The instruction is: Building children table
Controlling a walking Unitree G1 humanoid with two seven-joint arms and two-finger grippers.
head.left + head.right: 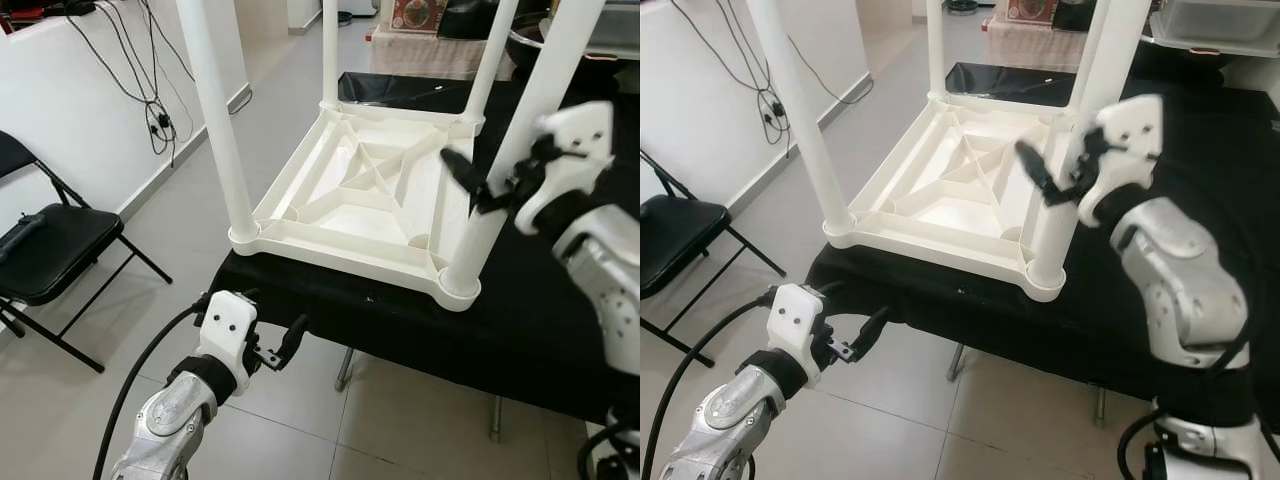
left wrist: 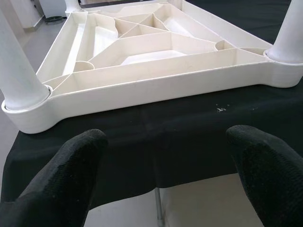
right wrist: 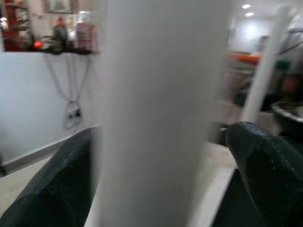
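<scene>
Jaws of right gripper [image 1: 1055, 170] straddle table leg [image 1: 1080, 130].

Lighting even, bright, diffuse indoor; head views sharp.
White plastic table top [image 1: 360, 195] is near overexposed, its ribs casting only soft shadows; black cloth [image 1: 540, 320] holds little detail. Left wrist view is crisp on the frame, with its near black fingertips [image 2: 61, 179] soft. Right wrist view is blurred throughout: the table leg [image 3: 156, 113] is a smeared pale column, the background out of focus with ceiling-light spots.
</scene>
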